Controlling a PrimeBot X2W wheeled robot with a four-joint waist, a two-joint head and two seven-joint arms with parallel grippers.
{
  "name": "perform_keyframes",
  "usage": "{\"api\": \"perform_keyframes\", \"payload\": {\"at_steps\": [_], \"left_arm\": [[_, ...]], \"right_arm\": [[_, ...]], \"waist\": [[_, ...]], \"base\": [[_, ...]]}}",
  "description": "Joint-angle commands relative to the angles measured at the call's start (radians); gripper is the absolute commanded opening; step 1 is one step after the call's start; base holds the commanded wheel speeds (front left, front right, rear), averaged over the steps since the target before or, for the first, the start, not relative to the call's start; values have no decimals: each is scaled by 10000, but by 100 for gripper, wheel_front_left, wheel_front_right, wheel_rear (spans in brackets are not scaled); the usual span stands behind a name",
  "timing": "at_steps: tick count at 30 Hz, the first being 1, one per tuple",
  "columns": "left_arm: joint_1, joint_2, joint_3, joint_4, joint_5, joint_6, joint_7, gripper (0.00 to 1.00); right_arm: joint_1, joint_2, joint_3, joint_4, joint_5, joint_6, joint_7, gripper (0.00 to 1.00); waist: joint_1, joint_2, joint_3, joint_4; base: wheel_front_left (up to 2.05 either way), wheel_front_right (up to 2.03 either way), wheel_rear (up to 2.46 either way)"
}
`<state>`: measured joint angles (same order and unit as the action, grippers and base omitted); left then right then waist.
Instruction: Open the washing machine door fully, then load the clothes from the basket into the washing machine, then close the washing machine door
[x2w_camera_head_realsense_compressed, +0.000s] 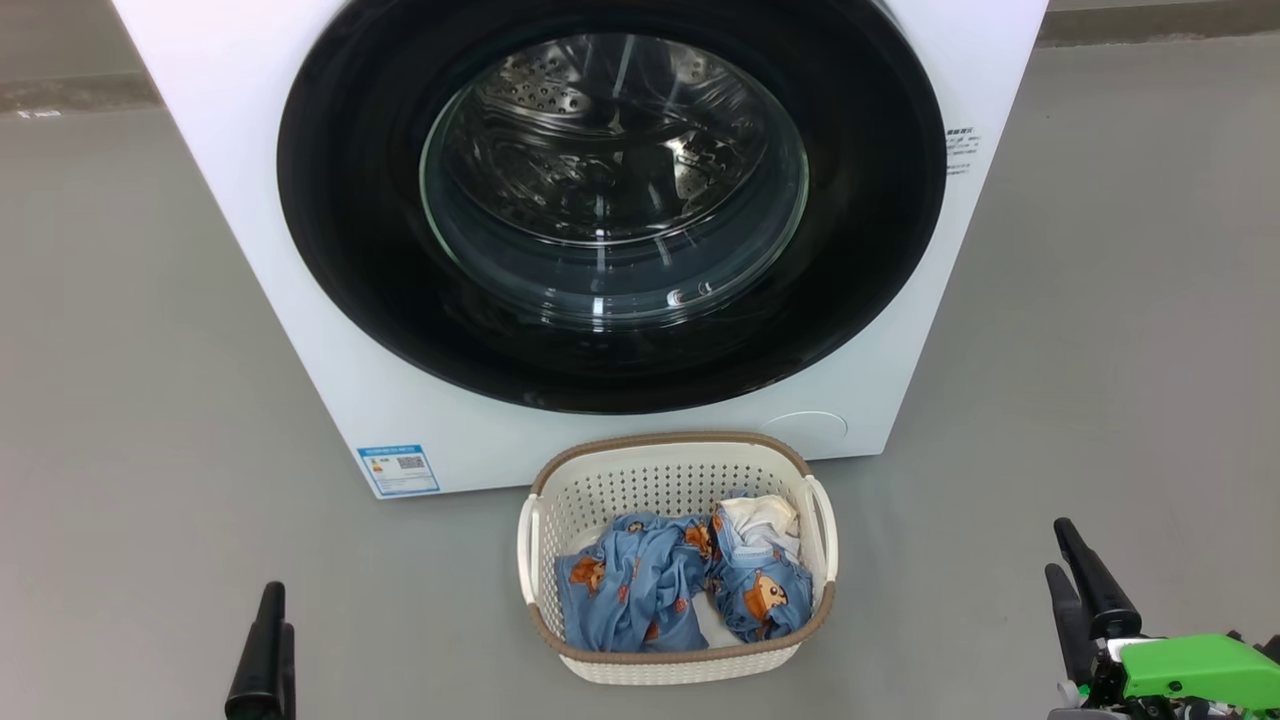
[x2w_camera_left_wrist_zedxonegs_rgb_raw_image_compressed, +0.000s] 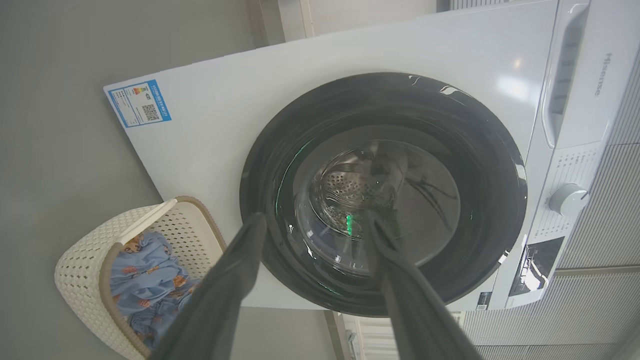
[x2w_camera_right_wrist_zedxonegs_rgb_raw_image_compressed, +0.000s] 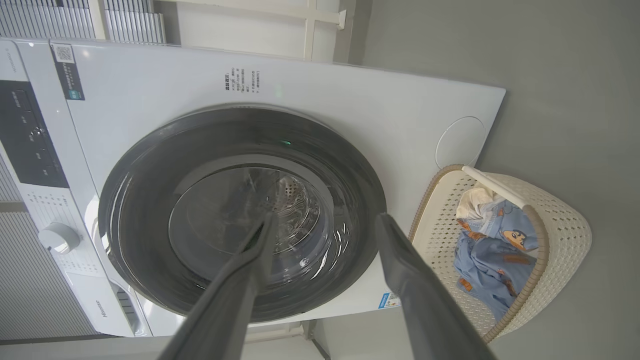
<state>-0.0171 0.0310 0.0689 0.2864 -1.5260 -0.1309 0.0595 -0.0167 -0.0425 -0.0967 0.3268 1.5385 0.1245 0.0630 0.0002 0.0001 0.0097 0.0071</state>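
- The left gripper (x2w_camera_head_realsense_compressed: 279, 606) is at the lower left of the head view and the right gripper (x2w_camera_head_realsense_compressed: 1058, 548) is at the lower right. Each has its two dark fingers spread apart and holds nothing. Both point toward the machine.
- A bright green part (x2w_camera_head_realsense_compressed: 1190, 668) sits on the right arm, just behind its fingers.
- The basket (x2w_camera_head_realsense_compressed: 660, 485) stands on the grey floor (x2w_camera_head_realsense_compressed: 120, 400), between the two grippers and a little further on, just in front of the machine. Its opening faces up. Its long axis runs from left to right, parallel to the machine front, with one handle at each short end.
- The clothes (x2w_camera_head_realsense_compressed: 640, 585) lie crumpled inside the basket: light blue cloth with orange-brown bears, and a white piece at the far right.
- The washing machine (x2w_camera_head_realsense_compressed: 250, 250) stands behind the basket with its white front toward the robot.
- A blue label (x2w_camera_head_realsense_compressed: 398, 469) at its lower left corner carries a QR code; its print is too small to read.
- The washing machine door (x2w_camera_head_realsense_compressed: 350, 250) lies shut, flat against the front, and faces the robot. The steel drum shows through its glass.
- A small block of dark print (x2w_camera_head_realsense_compressed: 960, 150) beside the door is not readable.
- Higher up, the left wrist view shows the brand name Hisense (x2w_camera_left_wrist_zedxonegs_rgb_raw_image_compressed: 606, 74) and a white knob (x2w_camera_left_wrist_zedxonegs_rgb_raw_image_compressed: 568, 199).
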Motion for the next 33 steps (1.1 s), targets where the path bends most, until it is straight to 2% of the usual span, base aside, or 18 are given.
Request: {"api": "perform_keyframes", "payload": {"at_steps": [1, 19, 33], "left_arm": [[-347, 178, 65, -362, 299, -1, -106, 100], [-539, 160, 110, -504, 3217, -1, -635, 100], [-558, 164, 35, -469, 5496, 77, -1046, 100]], "right_arm": [[-500, -230, 101, -312, -222, 11, -103, 100], [-834, -556, 617, -643, -2991, 20, -653, 100], [-1039, -826, 1259, -427, -4418, 26, -1067, 100]], "waist": [[-2, -1, 13, 7], [-2, -1, 175, 105], [-2, -1, 158, 149]], "base": [[0, 0, 0], [0, 0, 0], [0, 0, 0]]}}
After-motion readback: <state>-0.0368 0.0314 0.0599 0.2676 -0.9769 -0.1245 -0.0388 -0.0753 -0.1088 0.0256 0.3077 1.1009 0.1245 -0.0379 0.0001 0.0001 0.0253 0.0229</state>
